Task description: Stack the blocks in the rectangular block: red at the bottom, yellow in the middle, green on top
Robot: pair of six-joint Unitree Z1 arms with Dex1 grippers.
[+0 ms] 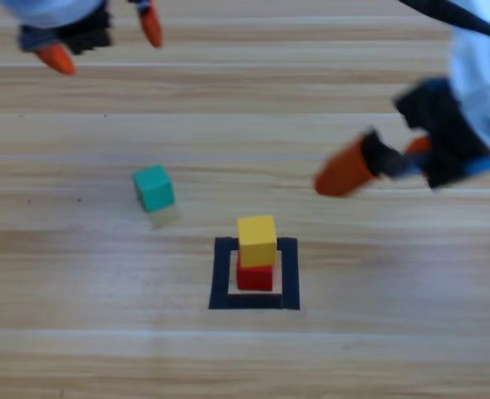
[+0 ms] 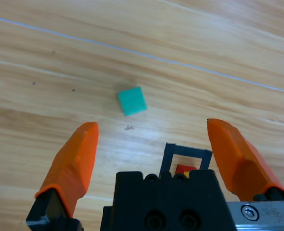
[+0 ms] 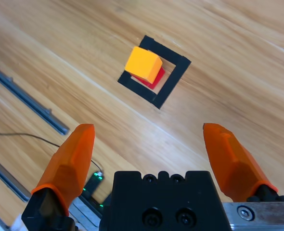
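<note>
With yellow (image 1: 257,239) already sat on red (image 1: 255,276), the green cube (image 1: 154,187) up-left of that stack is best straddled squarely by the wide-open, empty left gripper (image 1: 104,46), while the right gripper (image 1: 369,166), also open and empty, is kept clear.

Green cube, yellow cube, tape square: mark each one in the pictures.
green cube (image 1: 154,187): high view, its top face.
yellow cube (image 1: 257,238): high view, its top face, atop the red one.
tape square (image 1: 222,274): high view, its left strip.

Two blocks (image 1: 257,253) stacked inside square (image 1: 220,274); third (image 1: 154,187) left.
</note>
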